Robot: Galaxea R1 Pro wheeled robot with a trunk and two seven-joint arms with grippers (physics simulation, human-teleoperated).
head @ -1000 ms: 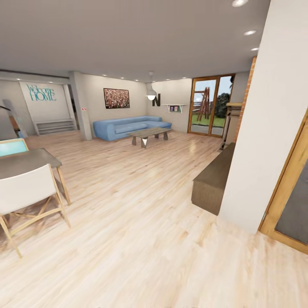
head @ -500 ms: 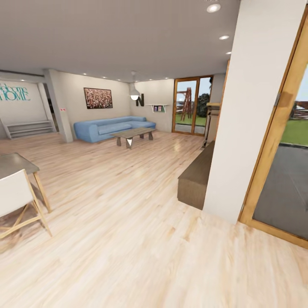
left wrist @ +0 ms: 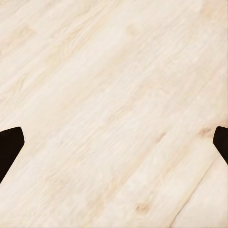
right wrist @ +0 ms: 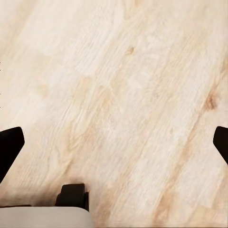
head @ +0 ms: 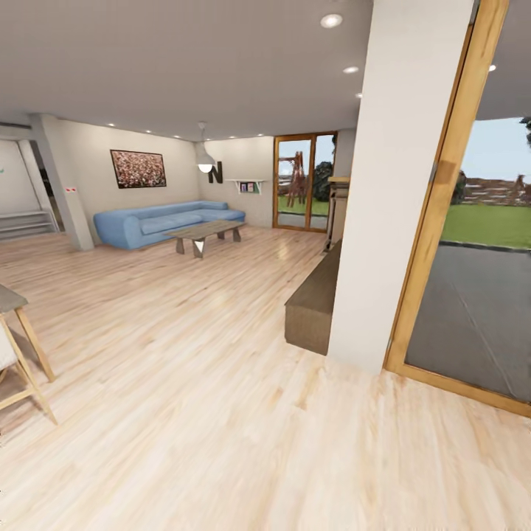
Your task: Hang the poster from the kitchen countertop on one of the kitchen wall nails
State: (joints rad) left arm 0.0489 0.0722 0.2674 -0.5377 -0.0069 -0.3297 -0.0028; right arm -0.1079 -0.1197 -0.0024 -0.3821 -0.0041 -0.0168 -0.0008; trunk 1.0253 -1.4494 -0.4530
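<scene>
The poster, the kitchen countertop and the wall nails are out of view; the head view looks across a living room. My left gripper [left wrist: 114, 142] is open over bare pale wood floor, its dark fingertips [left wrist: 10, 146] far apart with nothing between them. My right gripper [right wrist: 114, 142] is also open and empty above the floor, its fingertips [right wrist: 10, 145] spread wide. Part of my own base [right wrist: 47, 216] shows below it.
A white pillar [head: 391, 184] with a wood-framed glass door [head: 472, 243] stands close on the right, a low dark bench [head: 313, 302] beside it. A chair and table leg [head: 22, 361] sit at the left edge. A blue sofa [head: 158, 221], coffee table [head: 203, 234] and wide reddish picture [head: 138, 168] lie far back.
The whole head view has swung to the right: the table, chair and teal wall lettering slid mostly off the left edge, while the pillar and glass door came further into view.
</scene>
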